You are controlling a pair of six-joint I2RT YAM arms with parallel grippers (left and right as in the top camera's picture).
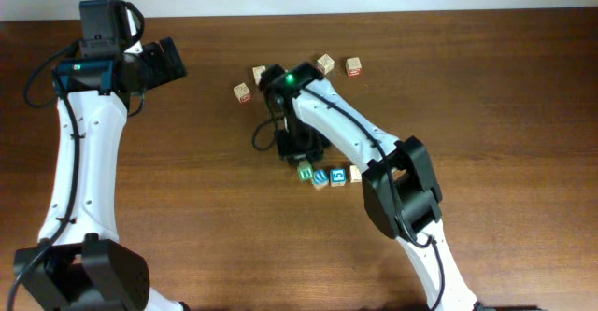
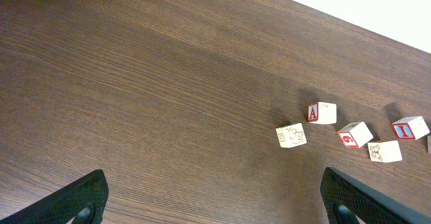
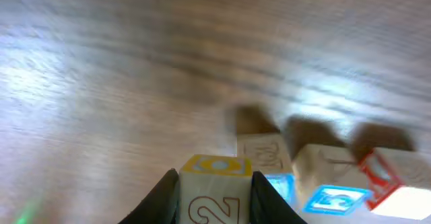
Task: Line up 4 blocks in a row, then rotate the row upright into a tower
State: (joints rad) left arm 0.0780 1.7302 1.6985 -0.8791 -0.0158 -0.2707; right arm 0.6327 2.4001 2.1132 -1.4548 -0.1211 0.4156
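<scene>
Yellow-printed block [image 3: 215,198], its 2 upright, sits pinched in right claw [image 3: 215,178].

yellow-print block [image 3: 214,187], lower half off-frame

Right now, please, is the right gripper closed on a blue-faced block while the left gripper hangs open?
No: the right wrist view shows the right gripper closed on the yellow-printed block, not a blue one; the left gripper hangs open.

Bright, even light is falling on the table [image 1: 505,87] overhead. The right wrist view is blurring badly; glare is whitening the wood at nine o'clock, and the blue-faced block [image 3: 330,198] is throwing a dark shadow toward twelve o'clock.
</scene>
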